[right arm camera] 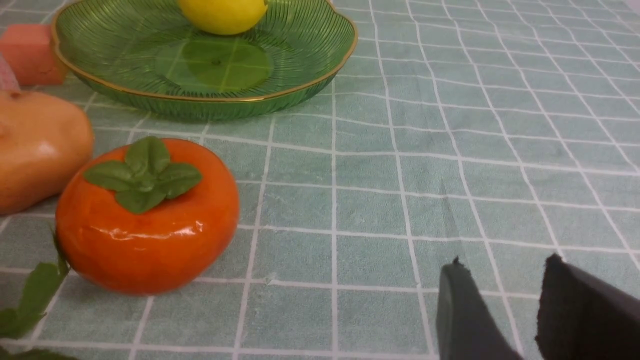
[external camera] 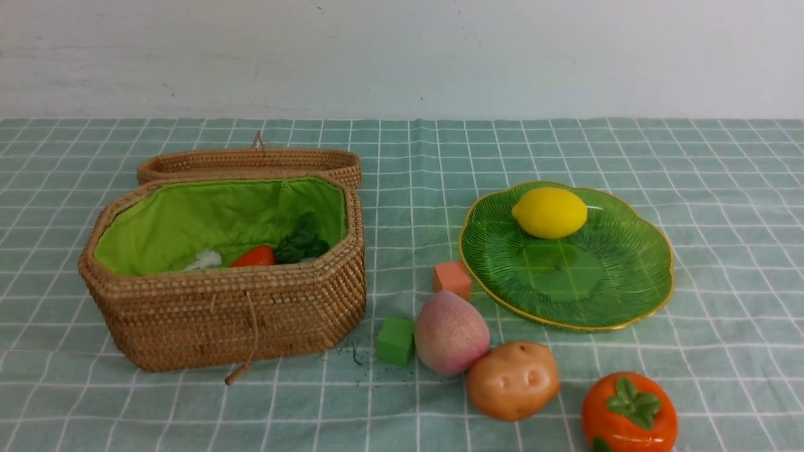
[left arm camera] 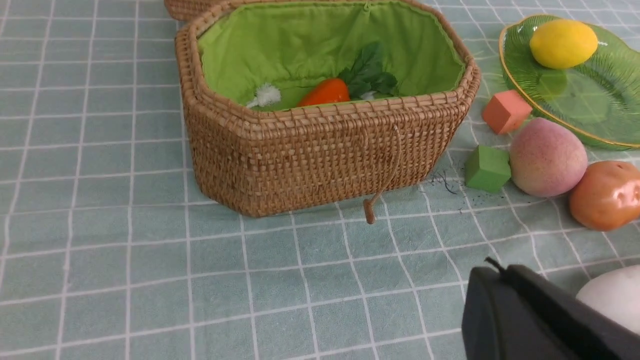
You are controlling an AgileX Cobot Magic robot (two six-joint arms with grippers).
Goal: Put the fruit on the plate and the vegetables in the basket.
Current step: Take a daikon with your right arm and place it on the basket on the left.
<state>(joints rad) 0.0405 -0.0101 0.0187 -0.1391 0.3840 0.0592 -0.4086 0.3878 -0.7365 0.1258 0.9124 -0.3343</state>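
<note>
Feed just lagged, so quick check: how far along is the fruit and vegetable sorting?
Done: the lemon sits on the plate and the carrot lies in the basket. In hand: nothing visibly gripped; the right gripper has its jaws apart and empty, the left gripper is shut beside a white object. Left: the peach and persimmon go to the plate, the potato to the basket.
</note>
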